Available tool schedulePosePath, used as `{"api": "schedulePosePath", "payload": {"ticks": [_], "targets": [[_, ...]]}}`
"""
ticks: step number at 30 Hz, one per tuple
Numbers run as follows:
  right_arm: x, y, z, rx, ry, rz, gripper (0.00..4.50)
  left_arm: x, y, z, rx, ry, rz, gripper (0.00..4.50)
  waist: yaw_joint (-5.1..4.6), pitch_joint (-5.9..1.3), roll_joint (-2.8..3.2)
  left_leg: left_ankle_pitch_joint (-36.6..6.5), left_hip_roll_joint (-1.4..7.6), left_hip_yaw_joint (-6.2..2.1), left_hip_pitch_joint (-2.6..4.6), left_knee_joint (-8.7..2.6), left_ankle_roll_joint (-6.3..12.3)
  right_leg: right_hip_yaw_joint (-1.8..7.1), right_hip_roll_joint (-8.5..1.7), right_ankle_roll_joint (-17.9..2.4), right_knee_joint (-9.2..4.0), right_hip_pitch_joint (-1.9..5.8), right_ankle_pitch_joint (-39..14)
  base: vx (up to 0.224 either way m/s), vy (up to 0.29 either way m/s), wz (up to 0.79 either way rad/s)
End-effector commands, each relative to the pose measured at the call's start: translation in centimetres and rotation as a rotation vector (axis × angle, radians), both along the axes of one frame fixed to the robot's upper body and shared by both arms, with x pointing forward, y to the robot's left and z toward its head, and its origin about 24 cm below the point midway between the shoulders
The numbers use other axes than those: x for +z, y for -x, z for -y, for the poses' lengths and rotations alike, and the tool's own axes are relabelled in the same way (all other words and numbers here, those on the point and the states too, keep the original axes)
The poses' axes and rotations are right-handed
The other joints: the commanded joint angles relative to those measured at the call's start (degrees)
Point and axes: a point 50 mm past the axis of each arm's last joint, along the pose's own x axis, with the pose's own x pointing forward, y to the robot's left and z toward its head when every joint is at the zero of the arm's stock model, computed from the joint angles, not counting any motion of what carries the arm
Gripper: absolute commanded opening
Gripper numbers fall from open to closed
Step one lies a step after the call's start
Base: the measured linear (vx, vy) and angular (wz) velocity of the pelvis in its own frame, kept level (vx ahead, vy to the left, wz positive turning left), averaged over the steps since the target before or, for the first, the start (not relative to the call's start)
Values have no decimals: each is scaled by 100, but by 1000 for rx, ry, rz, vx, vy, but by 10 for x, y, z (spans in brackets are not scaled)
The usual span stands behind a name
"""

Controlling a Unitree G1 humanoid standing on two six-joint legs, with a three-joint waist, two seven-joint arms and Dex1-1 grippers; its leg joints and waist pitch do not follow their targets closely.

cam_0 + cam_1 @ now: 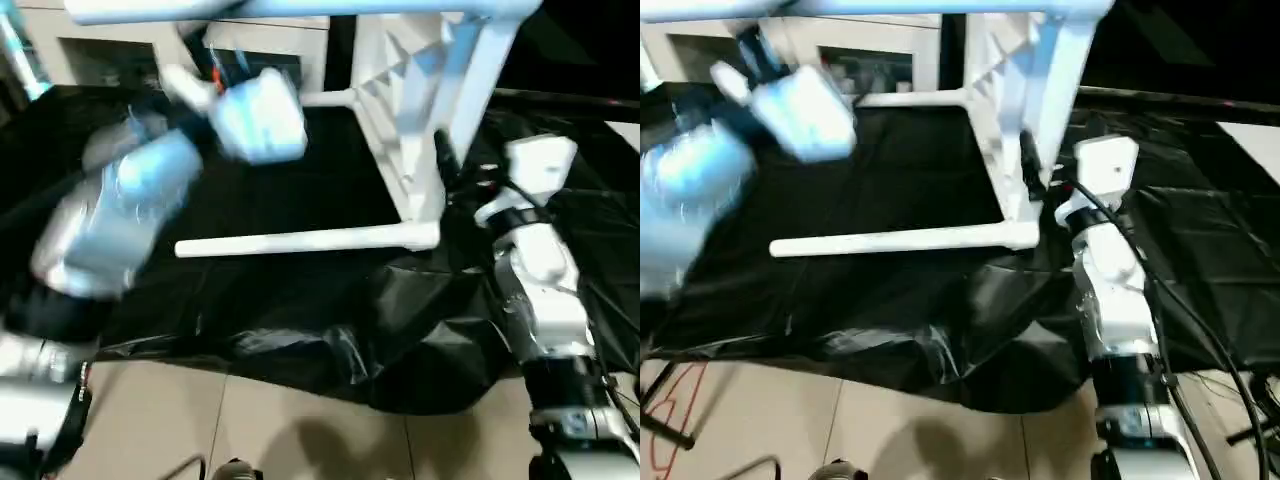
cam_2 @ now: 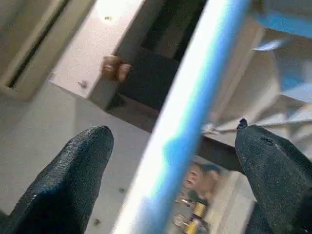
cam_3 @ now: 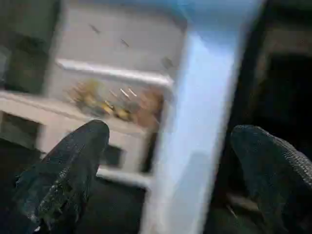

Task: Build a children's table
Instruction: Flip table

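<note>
Table [image 1: 410,120] on its side on sheet [image 1: 300,290], cabinet [image 1: 110,50] behind

We see the children's table [image 1: 410,120] tipped on its side on the black plastic sheet [image 1: 330,320], its ribbed underside facing left, one leg [image 1: 300,241] lying flat toward the left and another leg [image 1: 300,10] running across the far top. Our left arm [image 1: 130,210] is raised on the left, and our right arm [image 1: 540,260] reaches to the tabletop's near right corner. Beige floor tiles [image 1: 300,430] lie nearest us.
</note>
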Motion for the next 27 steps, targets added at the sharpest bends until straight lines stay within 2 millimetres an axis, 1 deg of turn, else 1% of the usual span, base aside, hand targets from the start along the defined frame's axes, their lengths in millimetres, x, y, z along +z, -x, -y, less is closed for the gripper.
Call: {"api": "schedulePosePath", "payload": {"ticks": [1,2,3,4,6,7,8,9,10,14,15,16,17,18,19,21,23,24,26,27], "targets": [[2,5,-7,62,13,20,449,0,-6,1,17,-23,11,450,9,-381,63,-1549,151,-83,109,-431,-235,259,-316,-674,-465,225,-1096,0,0,0],[1,6,-11,90,11,14,449,1,-9,0,31,-24,13,450,6,-387,60,-1513,157,-87,104,-431,-232,261,-334,-701,-455,234,-1091,0,0,0],[0,7,-16,128,16,5,449,2,-13,-2,48,-26,11,450,1,-388,95,-1517,157,-84,114,-428,-228,261,-326,-736,-469,215,-1079,0,0,0],[-1,8,-20,157,21,-3,449,3,-16,-3,60,-28,11,450,-3,-392,71,-1499,149,-85,109,-422,-203,259,-317,-764,-458,229,-1031,0,0,0],[-4,11,-28,205,45,-16,449,5,-24,-6,83,-38,19,450,1,-391,87,-1492,149,-92,106,-425,-193,257,-311,-765,-461,225,-991,0,0,0],[-6,13,-30,217,59,-20,449,6,-27,-7,90,-44,25,450,6,-389,82,-1498,153,-95,103,-428,-192,258,-312,-745,-469,227,-975,0,0,0],[-10,14,-35,251,72,-40,449,6,-31,-8,107,-57,27,450,9,-401,80,-1453,163,-105,103,-432,-210,256,-329,-766,-441,243,-861,0,0,0],[-12,15,-37,278,79,-55,449,6,-33,-9,120,-67,27,450,8,-398,79,-1444,157,-104,104,-429,-198,254,-317,-785,-442,239,-824,0,0,0],[-19,18,-45,347,85,-97,449,6,-38,-11,136,-75,21,450,24,-404,89,-1416,163,-107,104,-424,-168,257,-335,-836,-435,249,-739,0,0,0],[-22,22,-53,414,83,-121,449,7,-41,-12,149,-64,24,450,50,-405,90,-1408,179,-105,104,-429,-168,258,-349,-911,-427,248,-629,0,0,0],[-22,22,-54,423,80,-123,449,7,-42,-12,144,-55,13,450,63,-406,100,-1381,186,-111,104,-431,-172,258,-355,-935,-416,250,-572,0,0,0],[-22,22,-54,423,80,-123,449,7,-42,-12,144,-55,13,450,70,-405,94,-1381,186,-107,109,-430,-175,258,-356,-939,-418,246,-562,0,0,0],[-22,23,-55,430,80,-123,450,8,-43,-11,138,-42,9,423,77,-399,124,-1434,189,-110,116,-438,-194,259,-355,-941,-430,234,-598,0,0,0],[-22,23,-56,430,82,-122,450,9,-44,-11,132,-32,4,416,81,-397,117,-1464,188,-108,119,-437,-207,259,-356,-945,-432,234,-624,0,0,0],[-22,23,-56,428,83,-121,450,12,-43,-10,115,-3,7,416,88,-391,127,-1560,186,-113,120,-448,-242,259,-361,-943,-438,236,-716,0,0,0],[-22,23,-55,429,83,-122,450,13,-43,-8,94,17,-3,416,92,-389,122,-1609,185,-117,116,-451,-255,259,-368,-942,-445,241,-787,0,0,0],[-22,24,-56,433,86,-126,450,13,-43,-6,77,21,-9,380,90,-387,142,-1666,185,-121,117,-452,-260,262,-367,-919,-460,237,-858,0,0,0],[-23,24,-56,434,87,-128,450,12,-43,-6,74,22,-13,372,86,-389,129,-1688,185,-119,121,-451,-261,261,-365,-906,-461,237,-869,0,0,0],[-23,25,-56,437,92,-130,450,13,-43,-5,71,30,-3,366,85,-390,123,-1648,186,-122,110,-451,-253,262,-367,-907,-456,245,-829,0,0,0],[-23,25,-57,438,93,-131,450,14,-43,-4,69,33,-2,346,83,-392,135,-1621,188,-123,111,-452,-252,261,-366,-909,-453,245,-796,0,0,0]]}}
